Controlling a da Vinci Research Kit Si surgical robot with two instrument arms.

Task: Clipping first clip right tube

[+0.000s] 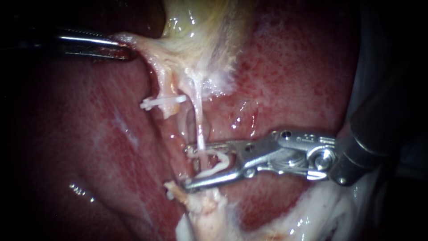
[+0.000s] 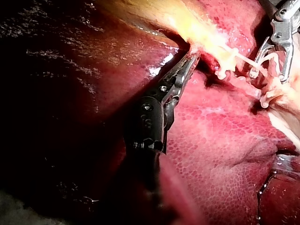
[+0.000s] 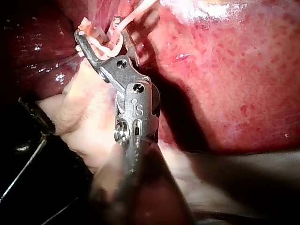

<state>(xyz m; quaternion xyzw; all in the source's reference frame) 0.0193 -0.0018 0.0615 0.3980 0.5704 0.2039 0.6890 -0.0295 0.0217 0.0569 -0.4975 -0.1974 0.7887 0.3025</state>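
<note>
The right tube [image 1: 199, 118] is a thin pale strand running down from the gallbladder [image 1: 200, 31] into my right instrument [image 1: 189, 166]. Its jaws stand wide apart and hold an open white clip [image 1: 216, 163] between them, with the tube crossing the clip's mouth. The right wrist view shows the same clip [image 3: 110, 43] seated in the jaws [image 3: 98, 29]. The left tube [image 1: 166, 82] carries a closed white clip [image 1: 162, 101]. My left instrument [image 1: 122, 47] is shut on the gallbladder's pale edge and holds it taut; the left wrist view shows this grip [image 2: 190, 63].
Red liver [image 1: 89, 134] lies all around the tubes. Pale fatty tissue [image 1: 200, 205] sits just below the right instrument's lower jaw, and whitish tissue [image 1: 321, 209] lies under its wrist. A dark strip [image 3: 37, 117] lies beside the right shaft.
</note>
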